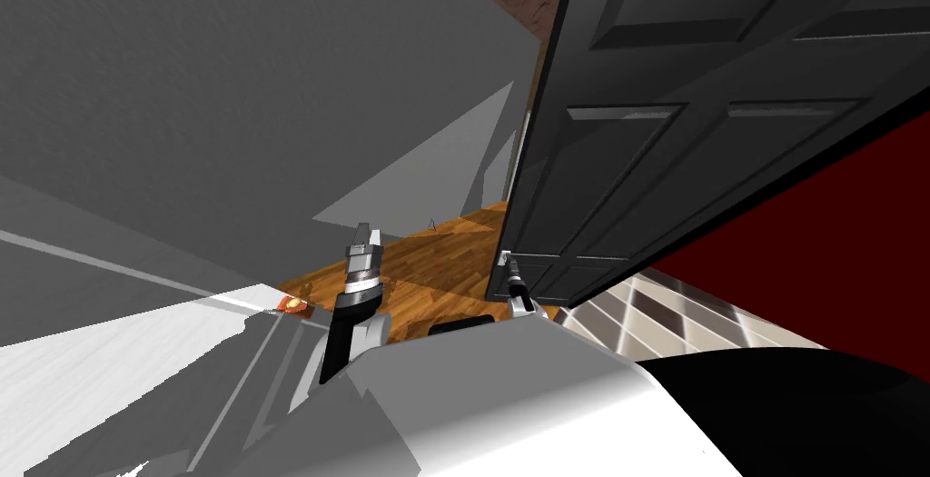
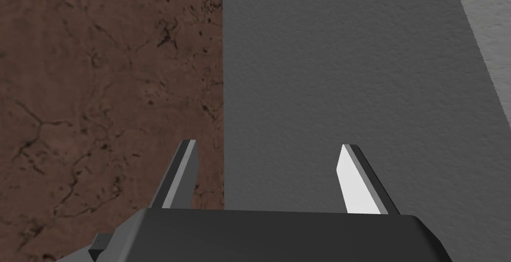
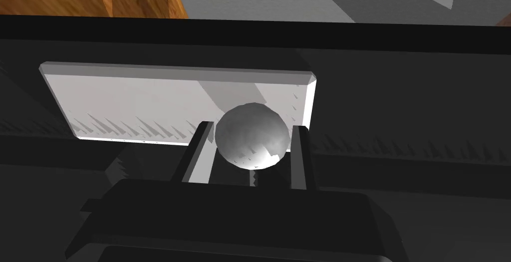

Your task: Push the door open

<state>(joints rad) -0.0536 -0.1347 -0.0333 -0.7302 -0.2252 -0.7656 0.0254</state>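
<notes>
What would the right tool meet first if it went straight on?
Shut on the round grey knob, the right tool would probably meet the light plate behind it on the dark door, seemingly close.

The wooden plank floor (image 1: 436, 263) is meeting a checked tile floor (image 1: 672, 317) beneath the dark door (image 1: 690, 135). A small orange-red thing (image 1: 292, 303), too small to identify, is lying on the planks beside the grey wall (image 1: 182, 90).
</notes>
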